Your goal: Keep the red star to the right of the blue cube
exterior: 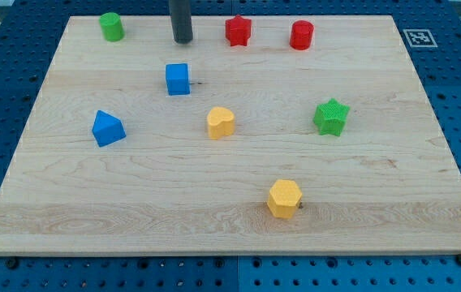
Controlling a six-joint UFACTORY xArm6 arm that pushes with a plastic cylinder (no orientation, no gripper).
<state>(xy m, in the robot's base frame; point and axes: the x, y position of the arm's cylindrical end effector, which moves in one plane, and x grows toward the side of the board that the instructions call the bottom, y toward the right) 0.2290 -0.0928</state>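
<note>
The red star [238, 31] is judged light, rigid, probably plastic, likely to slide easily on the smooth wood and to spin if pushed off-centre. No grasp is possible; contact should be made flat on one side, low and through the middle, between two of its points. Its look: small, bright red, star outline with short blunt arms, upright, matte.

The red star is placed near the board's [214, 203] top edge, right of centre-left. The blue cube [178, 79] is placed lower and to the view's left of it, well apart. So the star is already to the cube's right; little or no pushing is judged needed.

My tip [182, 39] is seen as a bare dark rod end, nothing held, no jaws to open or close. It is set near the top edge, left of the star and above the cube, touching neither.

Also noted: red cylinder [301, 36] just right of the star, apart from it.
</note>
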